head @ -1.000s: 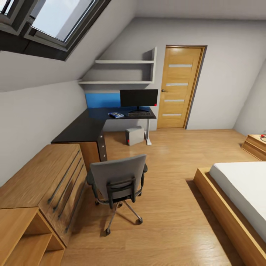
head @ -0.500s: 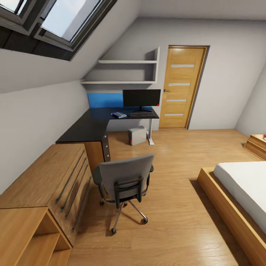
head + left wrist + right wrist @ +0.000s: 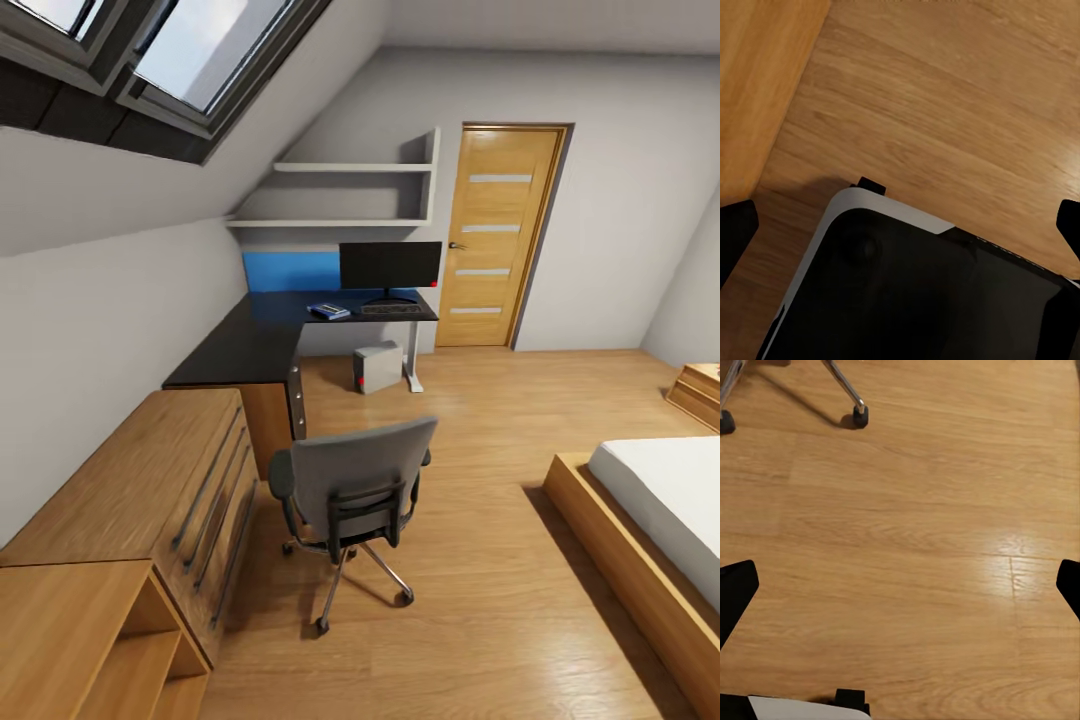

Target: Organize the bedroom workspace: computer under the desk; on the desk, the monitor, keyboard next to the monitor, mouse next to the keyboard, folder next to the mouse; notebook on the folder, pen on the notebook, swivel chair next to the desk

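Observation:
The desk (image 3: pixel 250 345) with its glossy black L-shaped top stands in the far left corner. On it are the monitor (image 3: pixel 390 266), the keyboard (image 3: pixel 391 309) in front of it, and to their left the blue folder (image 3: pixel 328 311) with a small darker thing on it, too small to identify. The grey computer (image 3: pixel 377 367) sits on the floor under the desk. The swivel chair (image 3: pixel 360 485) stands on the floor with its back to me, hiding its seat. My left gripper (image 3: pixel 900 225) and right gripper (image 3: pixel 900 585) are open over the floor, holding nothing.
A light wooden chest of drawers (image 3: pixel 150 490) and an open shelf unit (image 3: pixel 80 640) line the left wall. A bed (image 3: pixel 660 500) fills the right side. A door (image 3: pixel 495 235) is beyond the desk. Chair casters (image 3: pixel 859 411) stand near the right gripper.
The whole head view has slid right, so the camera has moved. No thing in the room has shifted.

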Controlling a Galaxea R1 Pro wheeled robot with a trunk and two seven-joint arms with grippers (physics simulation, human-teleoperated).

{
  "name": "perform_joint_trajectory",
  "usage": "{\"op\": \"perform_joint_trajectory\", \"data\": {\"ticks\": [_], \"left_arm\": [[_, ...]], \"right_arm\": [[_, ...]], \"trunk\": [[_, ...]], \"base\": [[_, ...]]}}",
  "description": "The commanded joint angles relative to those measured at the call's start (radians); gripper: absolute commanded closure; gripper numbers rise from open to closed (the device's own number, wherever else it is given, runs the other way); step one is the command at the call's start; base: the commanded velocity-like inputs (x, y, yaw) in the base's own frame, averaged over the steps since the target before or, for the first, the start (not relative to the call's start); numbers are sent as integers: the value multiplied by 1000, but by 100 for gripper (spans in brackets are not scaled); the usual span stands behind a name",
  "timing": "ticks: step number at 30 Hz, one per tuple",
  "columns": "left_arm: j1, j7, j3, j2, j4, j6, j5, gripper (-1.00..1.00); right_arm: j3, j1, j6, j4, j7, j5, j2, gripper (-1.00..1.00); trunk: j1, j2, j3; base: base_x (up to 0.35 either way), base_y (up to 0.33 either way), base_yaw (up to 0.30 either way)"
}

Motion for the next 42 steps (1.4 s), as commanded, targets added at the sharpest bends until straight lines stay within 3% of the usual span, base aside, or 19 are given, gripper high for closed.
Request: {"op": "perform_joint_trajectory", "data": {"ticks": [1, 31, 42], "left_arm": [[-1, -10, 5, 0, 1, -1, 11, -100], [0, -10, 3, 4, -2, -4, 10, -100], [-1, -10, 2, 0, -6, 2, 11, -100]], "right_arm": [[8, -1, -3, 2, -10, 4, 0, -100], [3, -1, -5, 1, -10, 2, -1, -100], [5, -1, -7, -1, -7, 2, 0, -100]], "trunk": [[0, -1, -2], [0, -1, -2], [42, -78, -36]], "base": [[0, 38, 0], [61, 39, 0], [1, 1, 0]]}}
